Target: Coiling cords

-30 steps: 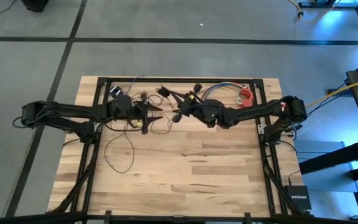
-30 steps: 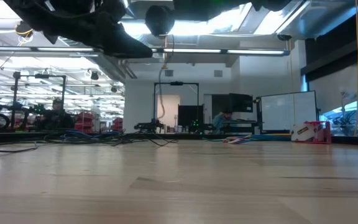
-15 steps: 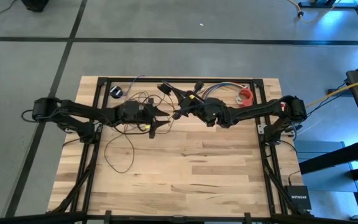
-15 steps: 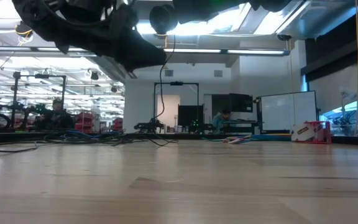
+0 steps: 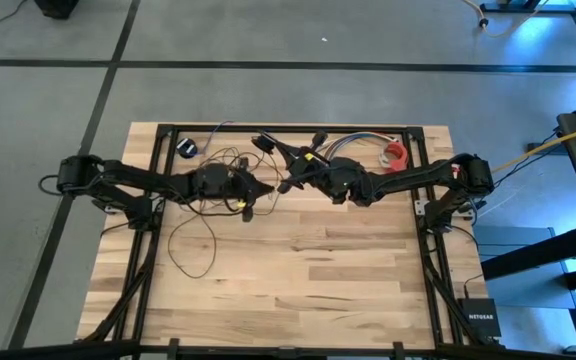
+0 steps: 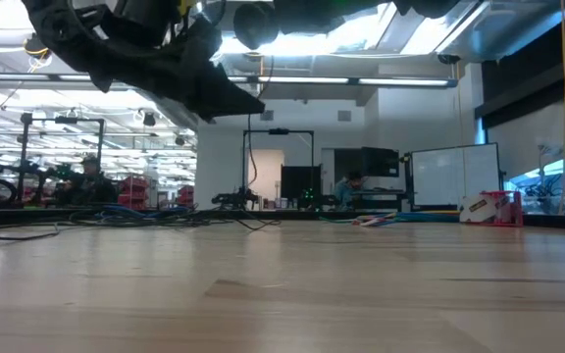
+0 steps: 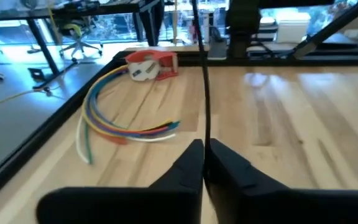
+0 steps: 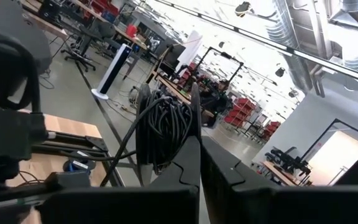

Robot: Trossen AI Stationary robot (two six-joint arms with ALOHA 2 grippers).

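The cord is a thin dark wire. Part of it is wound into a coil (image 8: 163, 127) that my right gripper (image 5: 284, 186) holds above the middle of the table's far half. From there a strand (image 7: 205, 87) runs straight down to my left gripper (image 5: 266, 188), which is shut on it just left of the right gripper. The remaining wire lies in loose loops (image 5: 193, 240) on the wood at the left. A small dark puck (image 5: 187, 148) sits by the far left corner. My left gripper pinches a single strand of the cord (image 7: 204, 138) between its two fingertips. It comes level from the table's left and lies across the strand, which rises straight from the fingers. My right gripper pinches the thin rim of the coil's spool between its two fingers, coming from the table's right. The coil is lifted clear of the table.
A short bundle of multicoloured wires (image 7: 120, 121) and a red tape dispenser (image 7: 151, 64) lie at the far right. Black frame rails (image 5: 288, 130) border the table. The near half of the wooden top (image 5: 308, 285) is bare but for a loop of the cord at the left.
My left gripper has moved toward the table's right, close up to the right gripper, and sunk a little. Its fingers, open before, have shut on the strand of cord. The right gripper has stayed in place with the coil.
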